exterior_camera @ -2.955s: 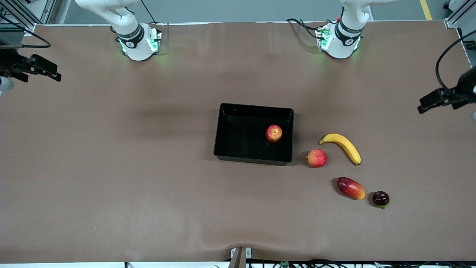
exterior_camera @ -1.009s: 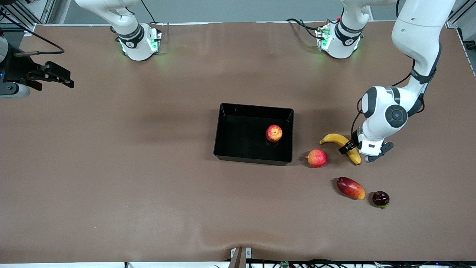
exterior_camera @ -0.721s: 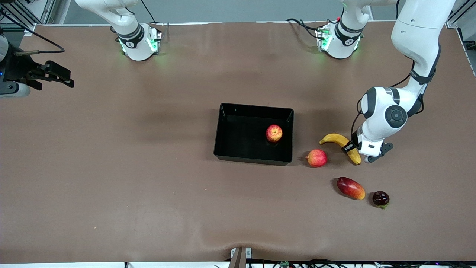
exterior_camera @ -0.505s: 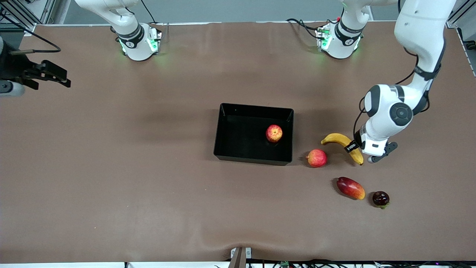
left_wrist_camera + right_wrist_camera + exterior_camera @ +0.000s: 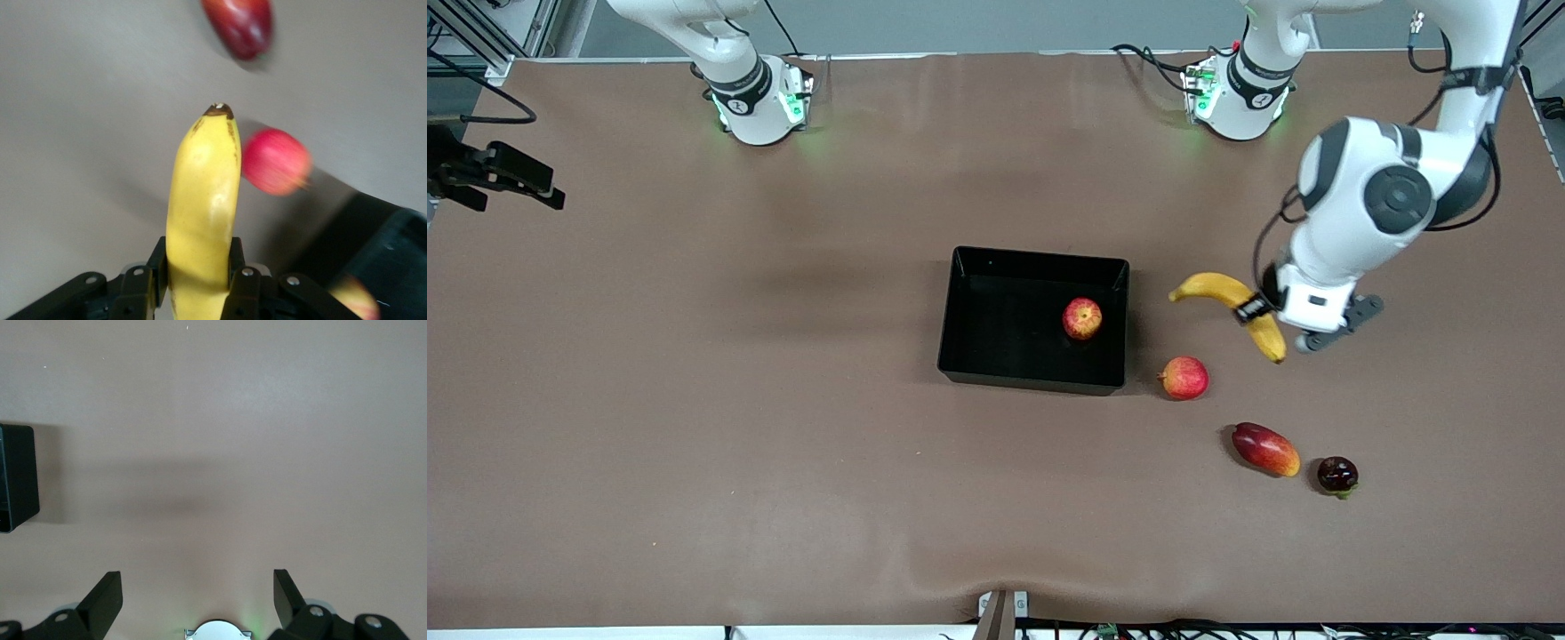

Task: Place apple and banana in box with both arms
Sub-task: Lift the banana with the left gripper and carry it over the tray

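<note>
With the left gripper [image 5: 1258,313] fingers clamped on the banana [image 5: 1230,295] off-centre, it could swivel loose over the worktop [image 5: 694,400]. The right gripper [image 5: 197,593] waits, fingers apart; the apple [image 5: 1082,318] sits in the box [image 5: 960,356].

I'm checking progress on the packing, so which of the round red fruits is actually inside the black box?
The apple, red with yellowish streaks, sits in the box. The pinkish-orange round fruit lies on the table beside the box, toward the left arm's end.

Two white jointed robot arms [image 5: 1369,191] with dark grey joint bands and round grey joint caps. Bases carry black collars and green indicator lights. Black cables run along the left arm. Black gripper fingers [image 5: 157,280] show silver screw heads.
</note>
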Robot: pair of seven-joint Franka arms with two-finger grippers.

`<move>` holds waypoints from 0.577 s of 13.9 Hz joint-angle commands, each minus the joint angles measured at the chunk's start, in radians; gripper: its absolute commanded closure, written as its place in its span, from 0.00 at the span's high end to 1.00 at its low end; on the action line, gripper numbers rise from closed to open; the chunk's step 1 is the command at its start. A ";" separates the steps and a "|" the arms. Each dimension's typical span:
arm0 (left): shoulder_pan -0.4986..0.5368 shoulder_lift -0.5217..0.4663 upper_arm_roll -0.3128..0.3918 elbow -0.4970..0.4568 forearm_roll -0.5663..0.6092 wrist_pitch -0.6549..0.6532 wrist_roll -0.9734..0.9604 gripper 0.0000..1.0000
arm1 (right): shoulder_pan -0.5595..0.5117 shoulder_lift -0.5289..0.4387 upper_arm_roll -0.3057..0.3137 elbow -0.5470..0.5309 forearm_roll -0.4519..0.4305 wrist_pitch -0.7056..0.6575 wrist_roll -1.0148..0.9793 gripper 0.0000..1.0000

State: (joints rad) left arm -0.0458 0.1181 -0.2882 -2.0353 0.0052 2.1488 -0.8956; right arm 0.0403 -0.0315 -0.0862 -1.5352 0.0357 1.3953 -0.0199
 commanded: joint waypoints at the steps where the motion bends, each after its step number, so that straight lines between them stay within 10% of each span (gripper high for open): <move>1: -0.035 0.104 -0.100 0.122 0.004 -0.027 -0.172 0.00 | -0.054 0.016 0.008 0.026 0.022 -0.044 0.050 1.00; 8: -0.342 0.457 -0.101 0.430 0.223 -0.027 -0.508 0.00 | -0.065 0.024 0.009 0.063 0.015 -0.033 0.038 1.00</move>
State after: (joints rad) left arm -0.3226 0.4379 -0.3921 -1.7531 0.1520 2.1438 -1.3088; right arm -0.0069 -0.0225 -0.0866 -1.5007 0.0420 1.3694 0.0098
